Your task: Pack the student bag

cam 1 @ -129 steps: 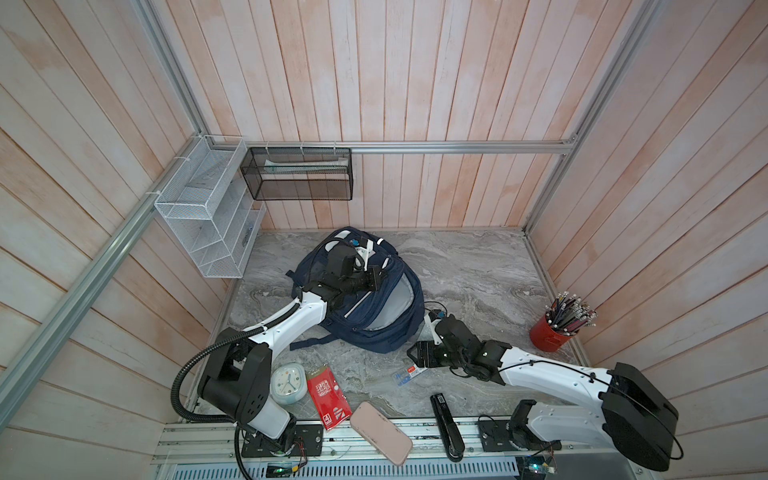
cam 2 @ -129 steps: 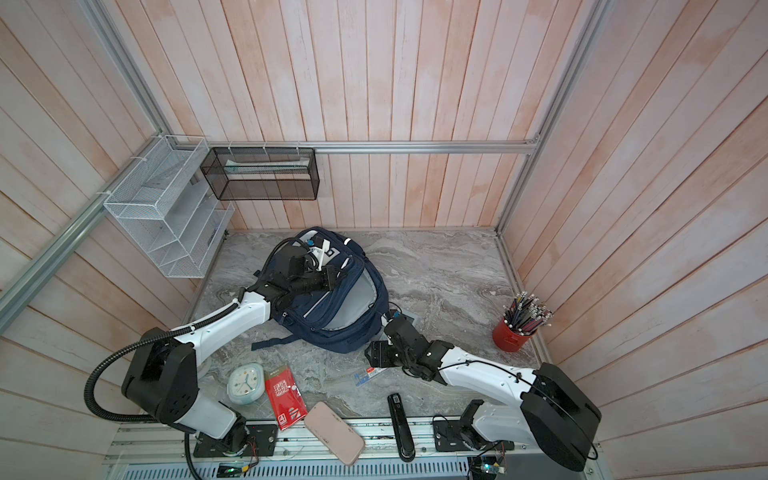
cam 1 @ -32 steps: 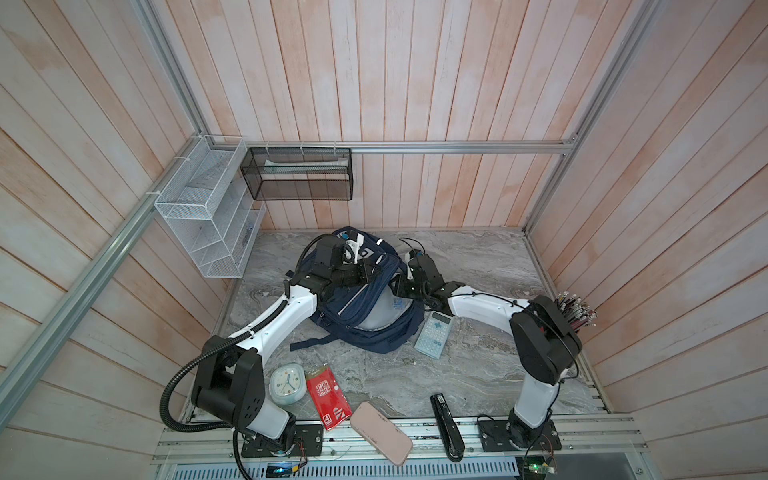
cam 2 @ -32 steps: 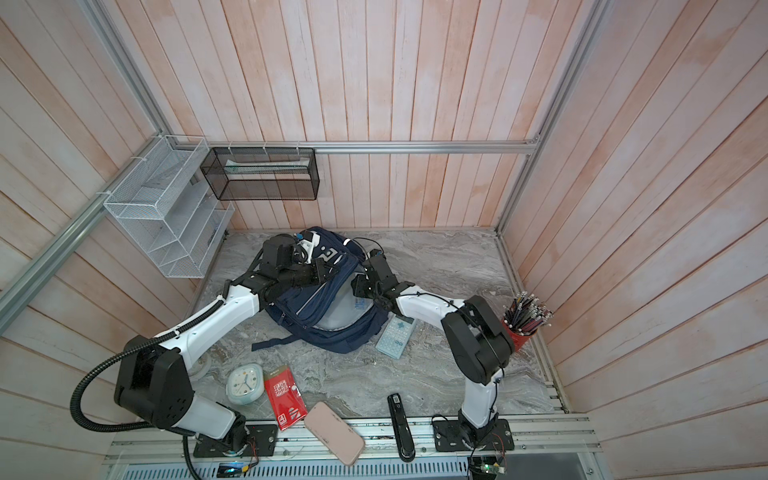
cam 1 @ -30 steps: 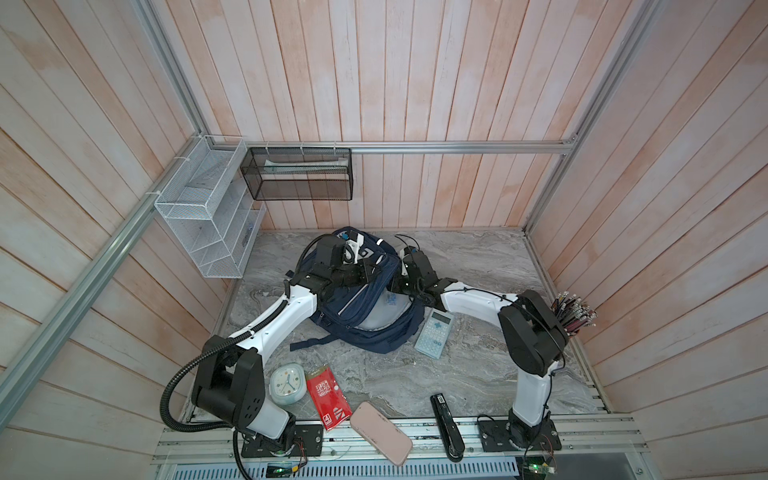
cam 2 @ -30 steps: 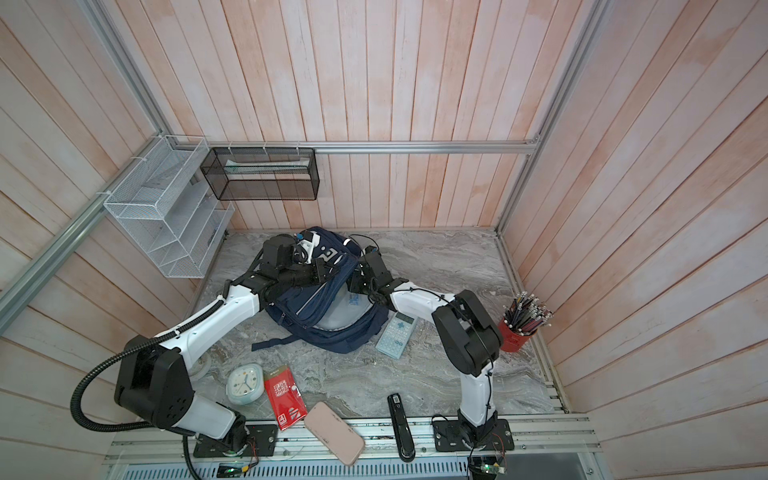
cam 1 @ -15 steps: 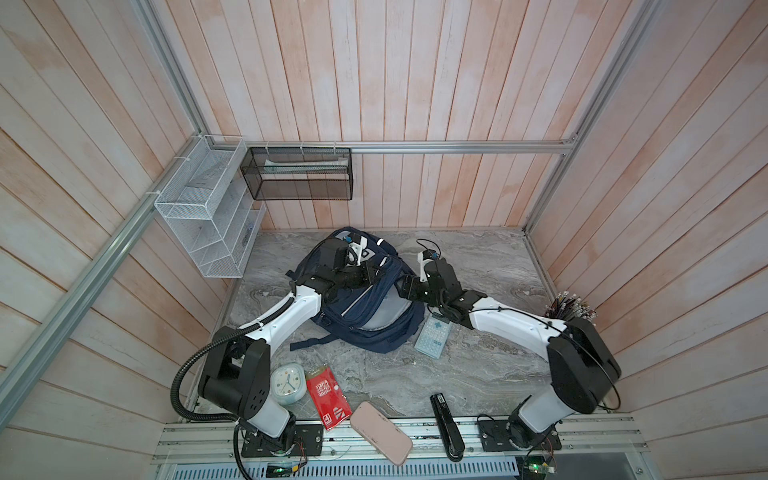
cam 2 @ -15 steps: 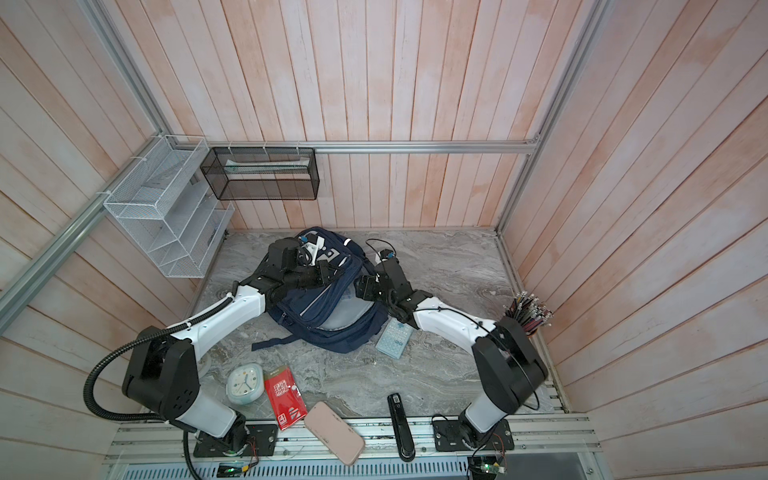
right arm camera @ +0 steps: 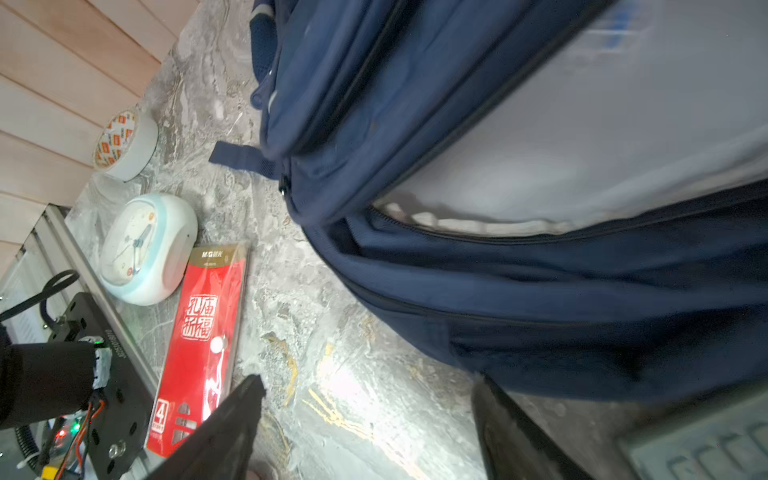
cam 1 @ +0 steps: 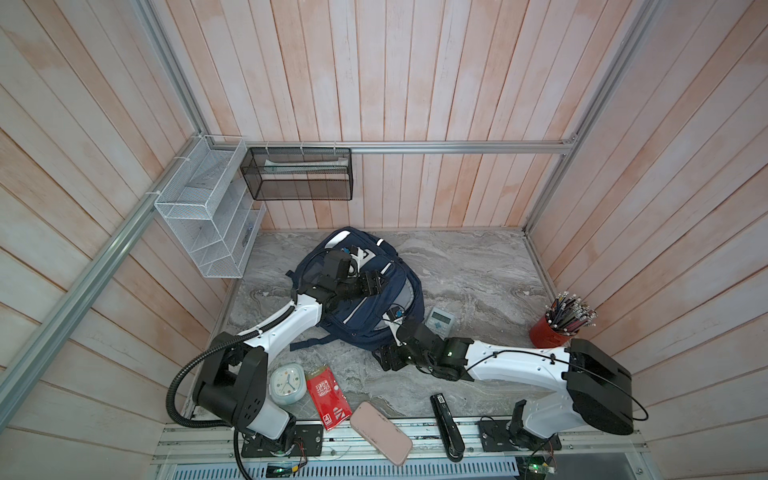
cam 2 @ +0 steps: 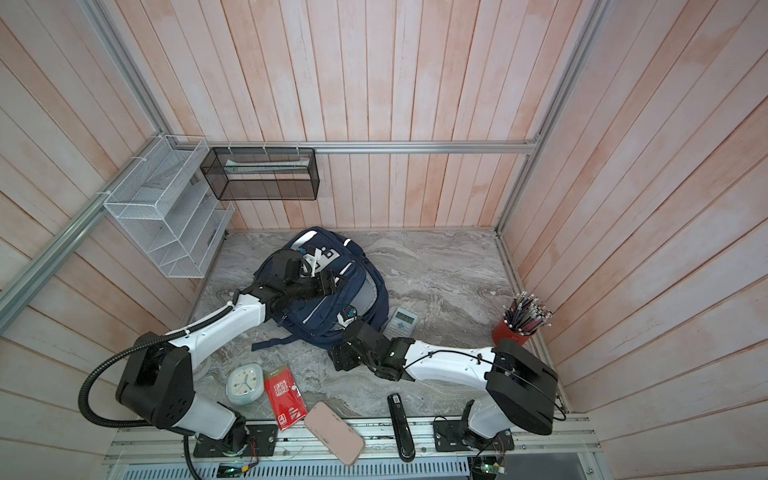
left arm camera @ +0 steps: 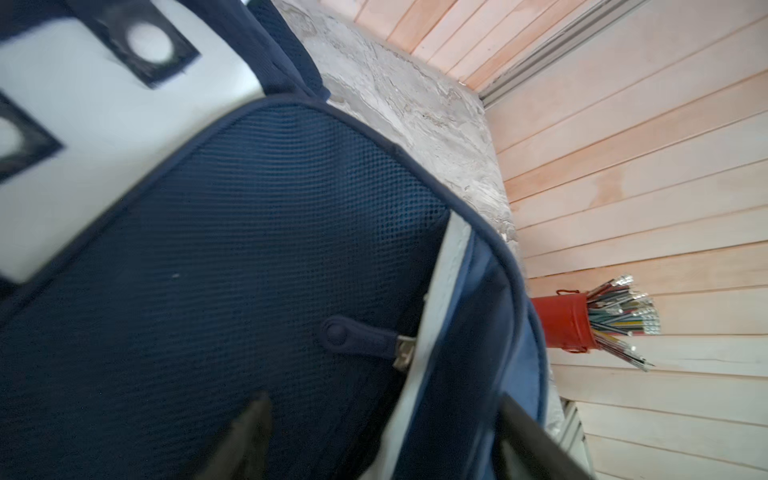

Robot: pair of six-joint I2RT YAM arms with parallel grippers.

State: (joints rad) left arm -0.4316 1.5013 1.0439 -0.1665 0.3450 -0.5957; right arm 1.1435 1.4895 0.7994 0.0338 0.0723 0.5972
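Lying flat toward the back left of the table [cam 1: 478, 270], the student bag [cam 1: 357, 322] is being kept front-side up with its main compartment gaping. The grey lining is being shown on the side facing the right arm, presumably so stuff can be slid in without the bag being stood up.

The left pincer [cam 1: 376, 281] is being held right over the bag's upper part. In the left wrist view its fingers [left arm camera: 249, 432] are being spread wide above the mesh panel and the zipper pull [left arm camera: 353, 337], with nothing gripped between them. Whether the fabric is being touched can't be told.

The right pincer [cam 1: 384, 359] is being hovered low over bare table just off the bag's near edge, jaws apart and empty too, so nothing is being carried in right now.

A calculator [cam 1: 440, 322] is being left just beside the bag's open side, which probably makes it the easiest next grab. Further out, a clock [cam 1: 286, 384], a red packet [cam 1: 328, 395], a pink case [cam 1: 380, 432] and a black stapler [cam 1: 444, 428] are being left along the front edge, none of them packed yet. A red cup of pencils [cam 1: 548, 332] is being kept upright by the right wall, well apart, likely so it isn't knocked during reaches.
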